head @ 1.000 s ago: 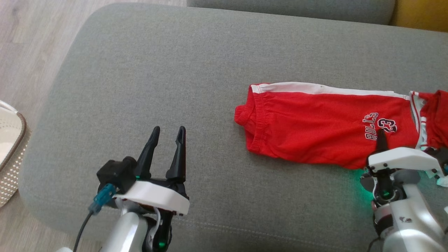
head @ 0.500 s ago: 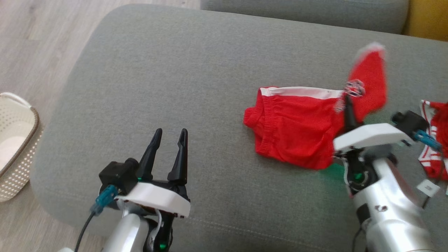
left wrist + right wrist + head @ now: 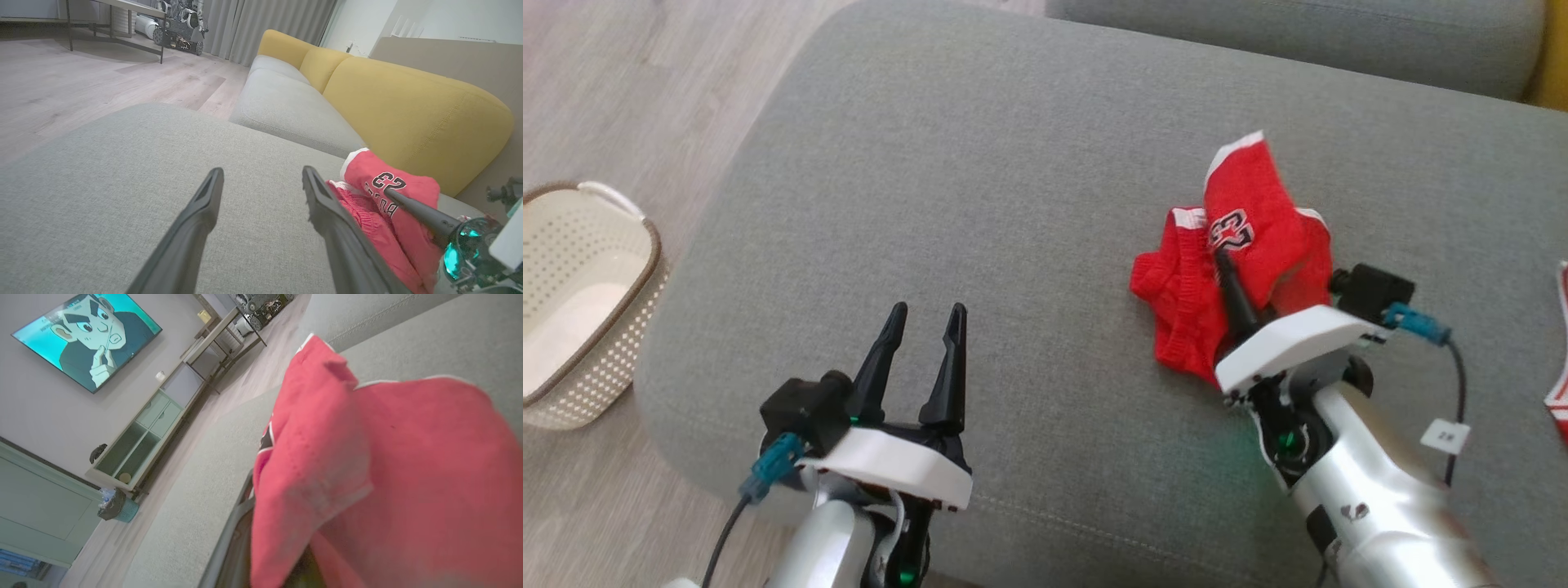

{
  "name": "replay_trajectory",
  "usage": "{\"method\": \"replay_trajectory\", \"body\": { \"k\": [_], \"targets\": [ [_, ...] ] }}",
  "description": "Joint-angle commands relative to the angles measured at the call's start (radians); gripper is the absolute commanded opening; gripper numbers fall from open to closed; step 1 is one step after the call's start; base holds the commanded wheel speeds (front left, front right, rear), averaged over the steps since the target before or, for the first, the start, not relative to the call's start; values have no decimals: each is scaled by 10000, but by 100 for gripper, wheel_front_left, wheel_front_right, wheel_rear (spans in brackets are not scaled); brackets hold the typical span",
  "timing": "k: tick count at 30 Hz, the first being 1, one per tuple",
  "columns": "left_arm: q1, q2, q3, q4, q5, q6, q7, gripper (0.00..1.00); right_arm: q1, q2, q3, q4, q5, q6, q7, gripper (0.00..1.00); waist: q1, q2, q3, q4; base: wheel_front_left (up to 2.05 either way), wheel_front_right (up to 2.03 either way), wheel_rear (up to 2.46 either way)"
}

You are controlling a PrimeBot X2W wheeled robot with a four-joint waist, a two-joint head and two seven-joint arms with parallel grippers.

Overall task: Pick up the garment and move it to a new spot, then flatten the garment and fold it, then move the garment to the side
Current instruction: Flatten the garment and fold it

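The garment (image 3: 1258, 233) is a pair of red shorts with white trim and a "23" print, bunched up right of centre on the grey cushion (image 3: 1013, 163). My right gripper (image 3: 1219, 257) is shut on the garment's printed leg end and holds it raised over the waistband part. In the right wrist view the red cloth (image 3: 388, 477) drapes over the fingers. My left gripper (image 3: 929, 314) stands open and holds nothing at the lower left, well apart from the shorts. In the left wrist view, the left gripper (image 3: 262, 171) has the garment (image 3: 392, 192) to its right.
A pale perforated basket (image 3: 654, 245) stands on the wooden floor left of the cushion. Another red and white cloth (image 3: 1558, 392) lies at the right edge. A yellow sofa back (image 3: 408, 106) rises behind the seat.
The right gripper has lifted the printed leg end and carried it left over the waistband end, so the flat shorts are now bunched. The head camera has shifted. The left gripper has stayed put.
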Motion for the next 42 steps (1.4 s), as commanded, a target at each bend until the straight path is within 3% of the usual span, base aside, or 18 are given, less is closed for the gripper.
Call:
{"method": "replay_trajectory", "body": {
  "k": [1, 2, 3, 4, 14, 21, 26, 34, 42],
  "targets": [
    [-199, 33, 241, -312, -70, 64, -61, 100, -184, 102, 312, -168, 14, -7, -116, 0, 0, 0, 16, 75, 0, 0, 0],
    [-182, 33, 228, -304, -72, 62, -61, 100, -166, 102, 401, 3, 68, -7, -55, 0, 0, 0, 3, 104, 0, 0, 0],
    [-164, 33, 218, -293, -70, 60, -61, 100, -182, 102, 513, 232, -14, -7, -9, 8, 0, 0, -12, 124, 0, 0, 0],
    [-150, 33, 212, -283, -65, 58, -61, 100, -228, 102, 575, 401, -140, -7, -131, 100, 0, 0, -23, 140, 0, 0, 0],
    [-99, 33, 221, -234, -46, 76, -61, 100, -491, 103, 2068, 588, -186, -7, -607, 100, 0, 0, -164, 127, 0, 0, 0],
    [-87, 33, 207, -204, -57, 81, -61, 100, -320, 103, 3349, 354, -194, -7, -87, 100, 0, 0, -268, 35, 0, 0, 0],
    [-94, 33, 296, -272, -76, 127, -61, 100, -266, 103, 3686, 154, 107, -7, 314, 100, 0, 0, -237, -90, 0, 0, 0],
    [-74, 33, 582, -445, -36, 140, -61, 100, -573, 103, 2821, 135, -49, -7, -296, 100, 0, 0, -345, -673, 0, 0, 0],
    [-120, 33, 909, -895, -262, 137, -61, 100, -440, -689, 654, -36, -2095, -7, -1215, 100, 0, 0, -412, -1377, 0, 0, 0]
  ]
}}
